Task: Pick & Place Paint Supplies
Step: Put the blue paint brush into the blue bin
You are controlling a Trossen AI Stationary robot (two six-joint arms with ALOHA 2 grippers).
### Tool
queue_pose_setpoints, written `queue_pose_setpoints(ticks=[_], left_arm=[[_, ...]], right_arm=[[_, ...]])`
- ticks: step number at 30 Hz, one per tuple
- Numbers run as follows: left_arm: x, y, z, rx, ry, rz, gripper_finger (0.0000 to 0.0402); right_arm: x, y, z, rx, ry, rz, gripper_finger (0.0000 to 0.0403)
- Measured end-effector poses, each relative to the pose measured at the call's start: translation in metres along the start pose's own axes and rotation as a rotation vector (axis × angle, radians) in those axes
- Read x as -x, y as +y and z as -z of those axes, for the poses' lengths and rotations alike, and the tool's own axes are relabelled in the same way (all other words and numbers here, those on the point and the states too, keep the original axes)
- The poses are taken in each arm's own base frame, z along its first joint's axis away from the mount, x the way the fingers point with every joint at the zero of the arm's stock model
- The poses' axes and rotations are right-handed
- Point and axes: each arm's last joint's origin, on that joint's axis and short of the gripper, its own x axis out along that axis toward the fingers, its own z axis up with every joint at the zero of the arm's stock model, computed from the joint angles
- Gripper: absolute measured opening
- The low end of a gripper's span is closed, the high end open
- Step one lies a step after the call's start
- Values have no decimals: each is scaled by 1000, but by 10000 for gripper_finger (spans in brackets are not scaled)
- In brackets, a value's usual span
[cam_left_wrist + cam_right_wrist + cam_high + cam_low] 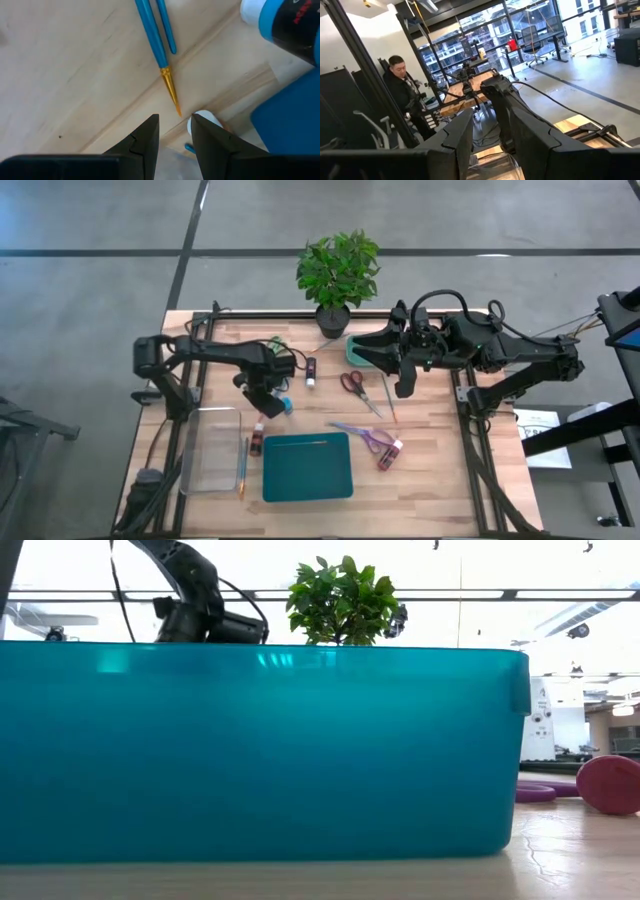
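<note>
Pick phase, as we read it. Landmark is the teal bin (307,466), lying near the front of the tabletop (430,470).

Left of the bin: a clear tray (212,448), with a blue-handled brush (243,466) between tray and bin. The dark red bottle (257,439) stands just behind the bin's left corner. Above it hovers the left gripper (262,402). In its wrist view the fingers (145,140) are slightly apart and hold nothing; a white cap shows just past them, with a blue-handled brush (155,42) and a blue bottle (287,25) close by. Next move, we judge: centre on the bottle, drop, close.

In the bin lies one thin brush (308,443). Behind the bin: a black bottle (311,372), red scissors (355,388), another brush (389,400). Right of the bin: purple scissors (365,437) and a pinkish bottle (390,454).

Right gripper (404,385) waits raised, behind and right of the bin, fingers a little apart, empty.

Blue bottle's label has red lettering; we can't read it.
</note>
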Motion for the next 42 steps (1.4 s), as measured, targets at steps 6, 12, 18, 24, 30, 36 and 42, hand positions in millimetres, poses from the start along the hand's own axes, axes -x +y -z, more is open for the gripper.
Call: queue_pose_setpoints(ticks=[6,12,18,24,30,36,42], left_arm=[[-6,0,-3,-4,22,-6,122],[-10,-1,-6,-20,45,17,122],[-11,-1,-7,-21,41,21,122],[-11,-1,-7,-24,39,22,122],[-10,0,-8,-22,42,35,122],[-11,-1,-8,-60,46,44,122],[-11,0,-8,-80,45,39,122]], right_arm=[[0,0,0,0,0,0,128],[0,0,0,0,1,1,128],[0,0,0,1,4,2,128],[0,0,0,1,5,2,128],[0,0,0,1,4,2,128],[0,0,0,2,5,3,128],[0,0,1,1,6,2,128]])
